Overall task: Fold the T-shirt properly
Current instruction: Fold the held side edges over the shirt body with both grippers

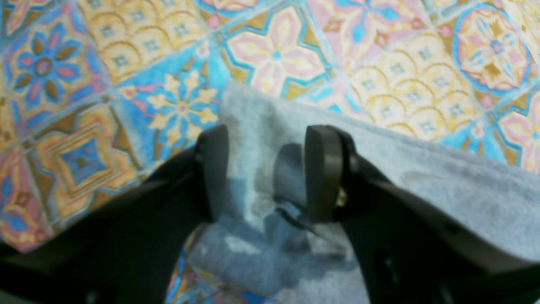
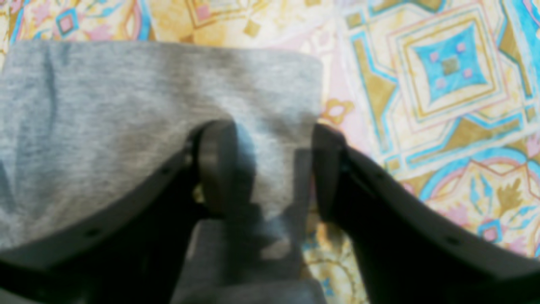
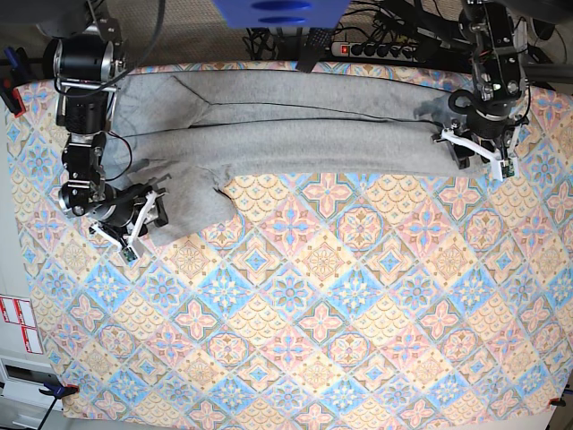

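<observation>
The grey T-shirt (image 3: 295,134) lies as a long folded band along the far side of the table, with one sleeve hanging toward the near left. My left gripper (image 3: 474,148) hovers at the band's right end. In the left wrist view its jaws (image 1: 268,135) stand open over a corner of the grey cloth (image 1: 422,169). My right gripper (image 3: 143,219) is at the sleeve on the left. Seen from the right wrist, it (image 2: 272,131) is open too, straddling the edge of the sleeve (image 2: 105,105), with the cloth flat below it.
A tablecloth with coloured tile patterns (image 3: 313,296) covers the whole table. Behind the far edge lie a power strip (image 3: 380,49) with cables and a blue object (image 3: 277,11). The table's left edge runs close to the right arm.
</observation>
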`<move>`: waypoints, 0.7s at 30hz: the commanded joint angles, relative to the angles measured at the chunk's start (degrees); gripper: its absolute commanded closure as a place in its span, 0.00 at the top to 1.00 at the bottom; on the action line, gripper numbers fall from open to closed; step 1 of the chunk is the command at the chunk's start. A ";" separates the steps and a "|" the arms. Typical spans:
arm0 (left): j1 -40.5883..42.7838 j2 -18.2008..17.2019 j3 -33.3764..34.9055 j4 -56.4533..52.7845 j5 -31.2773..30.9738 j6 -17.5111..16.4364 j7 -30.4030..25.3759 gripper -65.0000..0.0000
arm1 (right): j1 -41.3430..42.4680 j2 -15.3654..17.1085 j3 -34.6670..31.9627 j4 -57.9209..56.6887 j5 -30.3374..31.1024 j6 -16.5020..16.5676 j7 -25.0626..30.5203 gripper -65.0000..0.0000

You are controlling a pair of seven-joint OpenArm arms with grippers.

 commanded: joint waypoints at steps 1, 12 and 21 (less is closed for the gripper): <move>-0.07 -0.72 -0.25 1.12 -0.07 0.15 -1.12 0.46 | 0.97 0.67 -0.98 0.47 -0.21 -0.03 -0.41 0.48; 0.28 -0.72 -0.16 1.12 -0.07 0.15 -1.12 0.46 | 1.06 0.67 3.68 0.47 -0.21 -0.03 -0.23 0.49; 0.37 -0.72 -0.16 1.12 -3.06 0.15 -1.12 0.46 | 0.80 0.67 4.38 0.73 -0.21 -0.03 -0.15 0.49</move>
